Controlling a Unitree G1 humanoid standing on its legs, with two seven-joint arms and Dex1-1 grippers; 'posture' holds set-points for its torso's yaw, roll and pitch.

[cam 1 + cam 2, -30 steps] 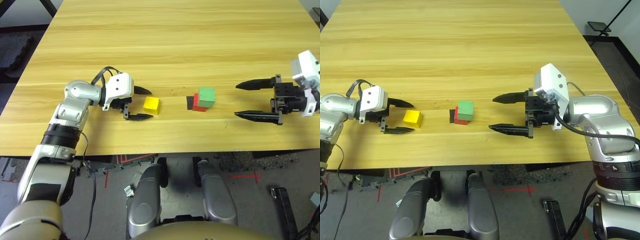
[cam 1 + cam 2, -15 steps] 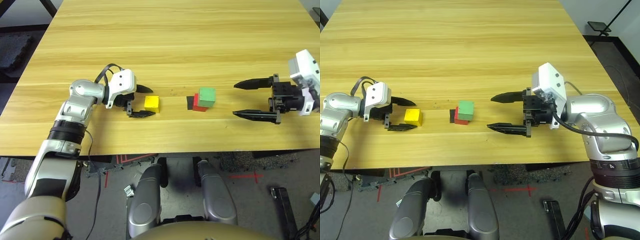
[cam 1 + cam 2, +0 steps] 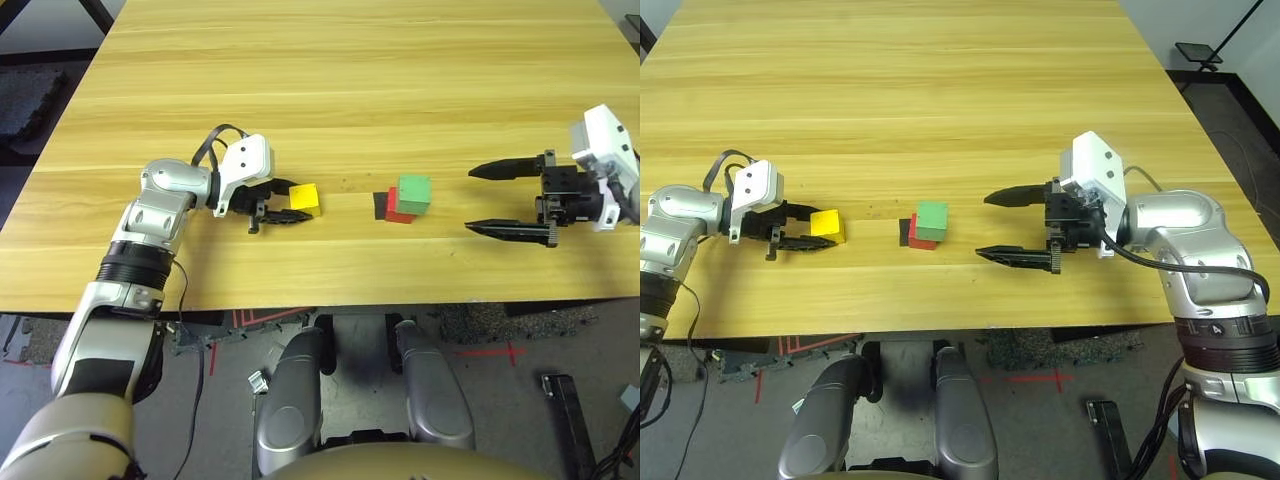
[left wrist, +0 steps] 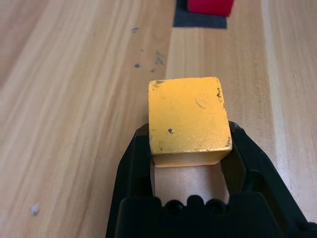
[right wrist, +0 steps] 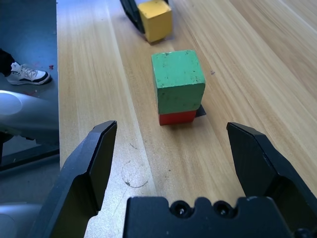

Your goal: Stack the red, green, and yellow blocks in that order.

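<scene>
We are gripping the yellow block [image 3: 304, 197] in our left hand [image 3: 283, 201], fingers pinching its near half as it sits on the counter [image 3: 340, 80]. Well apart to its right, the green block [image 3: 413, 193] is sitting on the red block [image 3: 398, 213], slightly offset. Our right hand [image 3: 508, 198] is hovering wide and empty. With so shallow a pinch, the cube could twist loose or topple the pair. Open counter lies between; the near edge is close.

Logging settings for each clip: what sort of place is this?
Probably a robotics lab or test room: a bare light wooden table holding only small plain cubes, red tape crosses on a speckled grey floor, and a person's sneaker beside the table.
</scene>
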